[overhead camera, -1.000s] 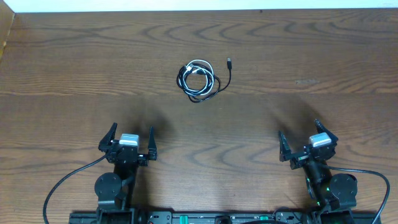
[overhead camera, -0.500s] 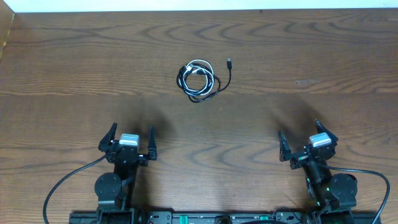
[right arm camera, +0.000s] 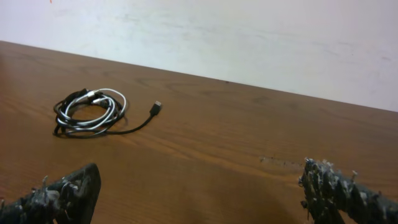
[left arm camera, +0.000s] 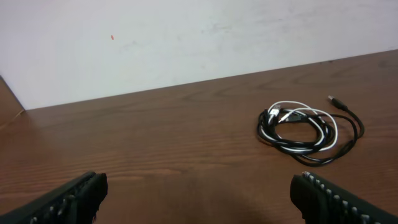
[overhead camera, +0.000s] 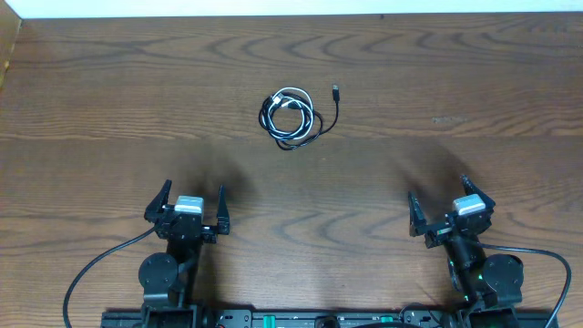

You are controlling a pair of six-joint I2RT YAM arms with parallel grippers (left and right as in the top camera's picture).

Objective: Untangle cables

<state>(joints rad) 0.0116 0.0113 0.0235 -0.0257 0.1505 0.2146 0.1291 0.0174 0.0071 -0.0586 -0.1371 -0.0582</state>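
A black cable (overhead camera: 321,123) and a white cable (overhead camera: 290,98) lie coiled together in one small bundle on the far middle of the wooden table. A black plug end (overhead camera: 336,91) sticks out to the bundle's right. The bundle also shows in the left wrist view (left arm camera: 303,128) and in the right wrist view (right arm camera: 92,111). My left gripper (overhead camera: 191,206) is open and empty near the front left, far from the cables. My right gripper (overhead camera: 444,210) is open and empty near the front right, also far from them.
The brown wooden table (overhead camera: 109,100) ends at a white wall along the far side (left arm camera: 186,37). Thick black arm wires (overhead camera: 91,269) curl by the arm bases at the front edge.
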